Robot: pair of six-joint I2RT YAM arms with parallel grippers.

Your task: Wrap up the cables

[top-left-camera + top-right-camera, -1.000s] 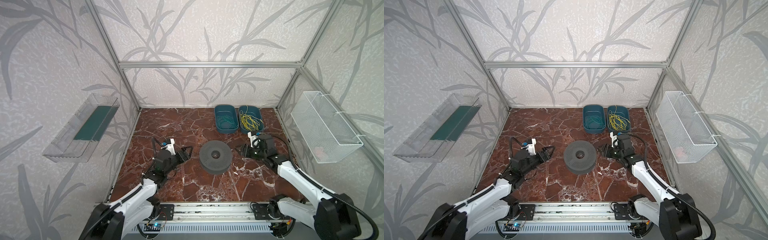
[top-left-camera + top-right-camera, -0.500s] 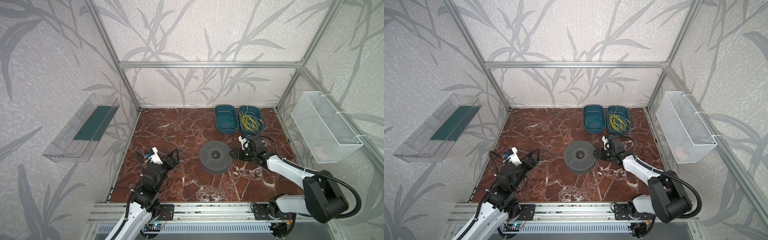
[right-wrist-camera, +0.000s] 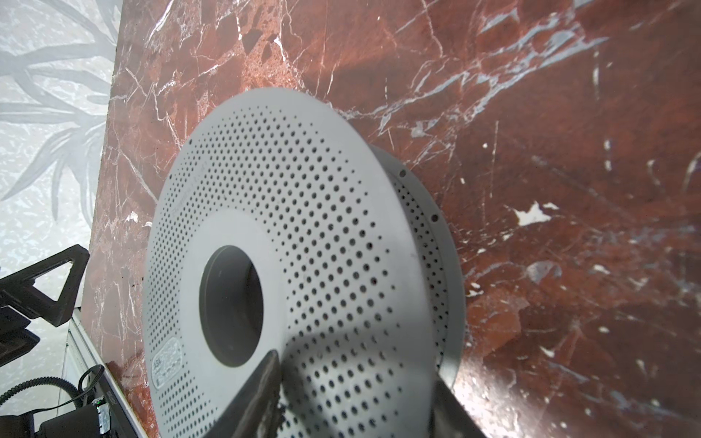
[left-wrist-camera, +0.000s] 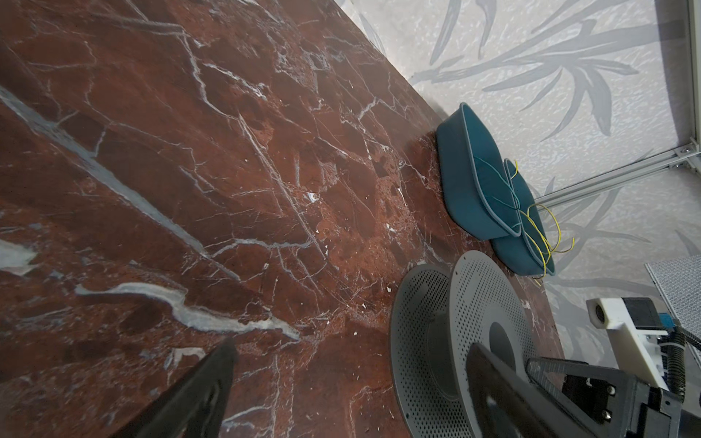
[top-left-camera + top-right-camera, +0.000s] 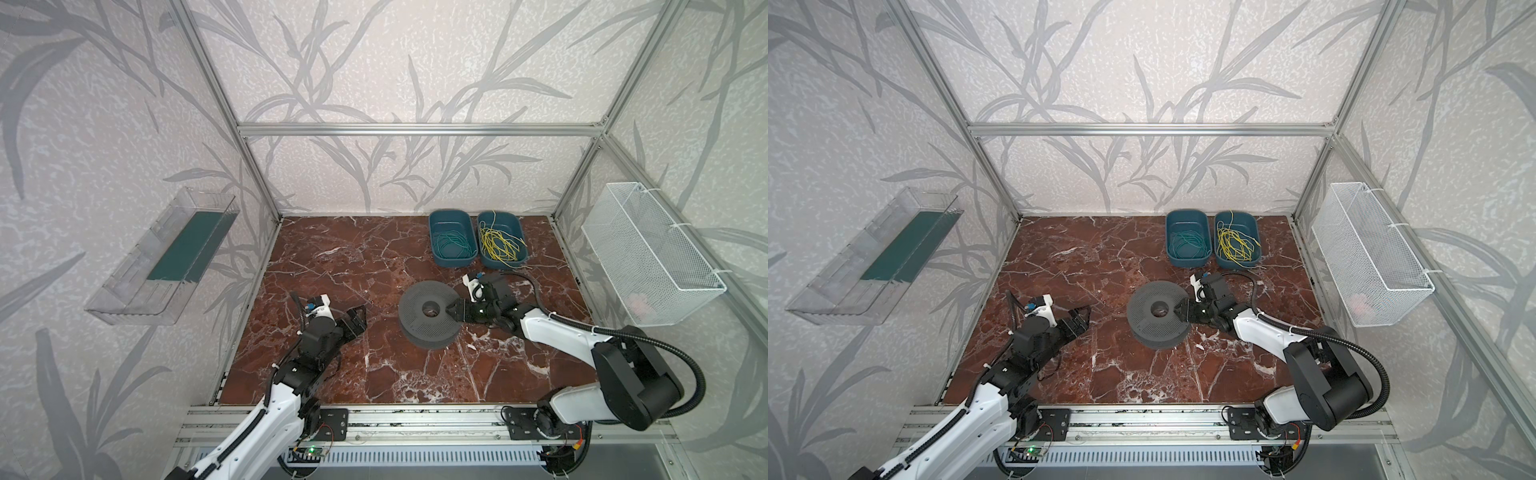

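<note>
The yellow cables lie loose in the right-hand blue bin at the back; some loops hang over its rim. A grey perforated spool lies flat mid-table. My right gripper is shut on the spool's right edge: one finger lies on the top flange by the hub hole and the other presses the lower flange's rim. My left gripper stands open left of the spool, with only bare table between its fingers.
A second blue bin with green cables stands next to the yellow one. A clear shelf hangs on the left wall and a white wire basket on the right wall. Aluminium posts frame the red marble table.
The right gripper moved left from in front of the bins onto the spool's edge and narrowed its jaws there. The left arm drew back toward the front, then came forward again, still open.
</note>
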